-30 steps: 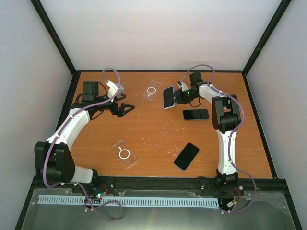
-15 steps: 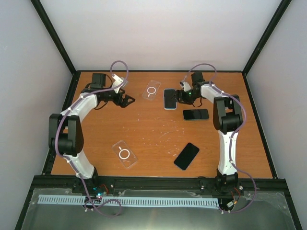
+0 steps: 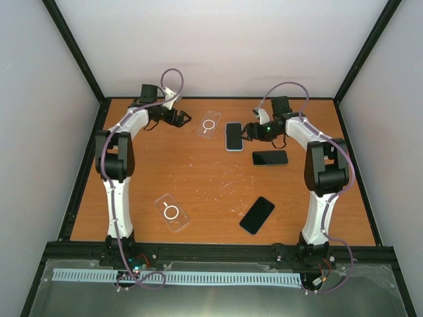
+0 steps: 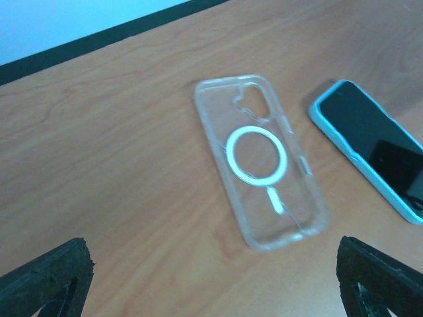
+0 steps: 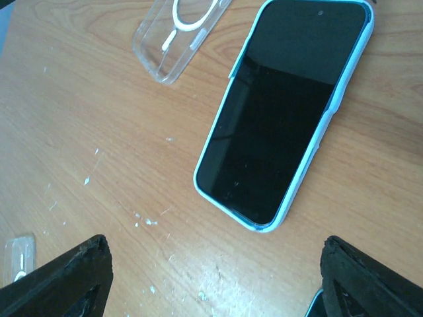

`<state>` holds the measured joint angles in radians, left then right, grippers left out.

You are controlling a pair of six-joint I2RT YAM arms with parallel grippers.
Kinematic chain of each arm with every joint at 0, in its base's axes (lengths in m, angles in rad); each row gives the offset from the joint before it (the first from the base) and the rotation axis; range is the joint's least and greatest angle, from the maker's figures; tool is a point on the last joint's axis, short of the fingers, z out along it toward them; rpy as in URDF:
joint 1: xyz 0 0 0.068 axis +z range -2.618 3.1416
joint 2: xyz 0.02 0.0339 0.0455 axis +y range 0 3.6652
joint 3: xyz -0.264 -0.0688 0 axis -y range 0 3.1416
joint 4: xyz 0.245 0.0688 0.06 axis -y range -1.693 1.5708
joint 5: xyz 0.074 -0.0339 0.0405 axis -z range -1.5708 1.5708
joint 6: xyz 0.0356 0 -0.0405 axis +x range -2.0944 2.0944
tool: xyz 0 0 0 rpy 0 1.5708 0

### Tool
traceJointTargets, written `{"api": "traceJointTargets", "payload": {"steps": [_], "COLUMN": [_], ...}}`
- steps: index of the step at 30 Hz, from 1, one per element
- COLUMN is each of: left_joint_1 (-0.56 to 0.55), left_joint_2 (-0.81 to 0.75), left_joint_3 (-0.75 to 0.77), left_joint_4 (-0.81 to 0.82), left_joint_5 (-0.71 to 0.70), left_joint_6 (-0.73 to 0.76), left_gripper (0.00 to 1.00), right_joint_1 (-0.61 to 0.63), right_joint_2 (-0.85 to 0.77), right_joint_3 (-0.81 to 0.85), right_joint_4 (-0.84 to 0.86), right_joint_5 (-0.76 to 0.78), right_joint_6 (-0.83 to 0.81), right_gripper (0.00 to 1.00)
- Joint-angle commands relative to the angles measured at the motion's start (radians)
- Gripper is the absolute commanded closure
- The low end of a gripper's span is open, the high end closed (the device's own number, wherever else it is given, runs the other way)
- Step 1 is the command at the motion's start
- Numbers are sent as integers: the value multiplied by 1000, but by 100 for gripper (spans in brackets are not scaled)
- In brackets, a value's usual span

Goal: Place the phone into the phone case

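Note:
A clear phone case (image 3: 210,124) with a white ring lies flat at the back of the table; it also shows in the left wrist view (image 4: 261,162). A phone with a light blue rim (image 3: 233,136) lies flat, screen up, just right of it, and shows in the right wrist view (image 5: 284,109). My left gripper (image 3: 182,120) is open and empty just left of the clear case; in its wrist view (image 4: 215,290) the case lies ahead of the fingertips. My right gripper (image 3: 248,132) is open and empty just right of the blue-rimmed phone, with its wrist view (image 5: 221,284) looking down on it.
A black phone (image 3: 269,158) lies right of centre and another black phone (image 3: 256,215) lies nearer the front. A second clear case (image 3: 171,212) lies at the front left. Black frame rails border the table.
The left arm swung to the back and its gripper moved right, up to the clear case. The blue-rimmed phone went from tilted at the right gripper to lying flat; that gripper drew back slightly.

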<state>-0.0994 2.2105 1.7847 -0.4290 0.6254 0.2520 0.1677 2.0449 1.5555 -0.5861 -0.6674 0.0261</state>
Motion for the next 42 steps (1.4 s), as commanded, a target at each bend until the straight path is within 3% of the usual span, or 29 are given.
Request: {"api": "traceJointTargets", "payload": {"steps": [1,11,27,42], "left_joint_1": [-19,-103,-167,-195], "left_joint_2": [118,213,303,16], "left_joint_3": [163,216,286,-178], "left_joint_4": [-89,-64,-179,-140], "left_joint_5": [-57,-223,-431,-407], "left_joint_6": [-57,-17,44,83], "left_gripper": [0,0,0,0], "right_joint_1": [-5,-8,-11,-19], "right_joint_2": [-81,-129,-149,-184], "right_joint_3": [-55,-107,-115,-128], "right_joint_4": [25,41,42,44], "right_joint_5": [20,34,29,24], "right_joint_6": [-37,-39,-26,-26], "right_gripper": [16,16,16,16]}}
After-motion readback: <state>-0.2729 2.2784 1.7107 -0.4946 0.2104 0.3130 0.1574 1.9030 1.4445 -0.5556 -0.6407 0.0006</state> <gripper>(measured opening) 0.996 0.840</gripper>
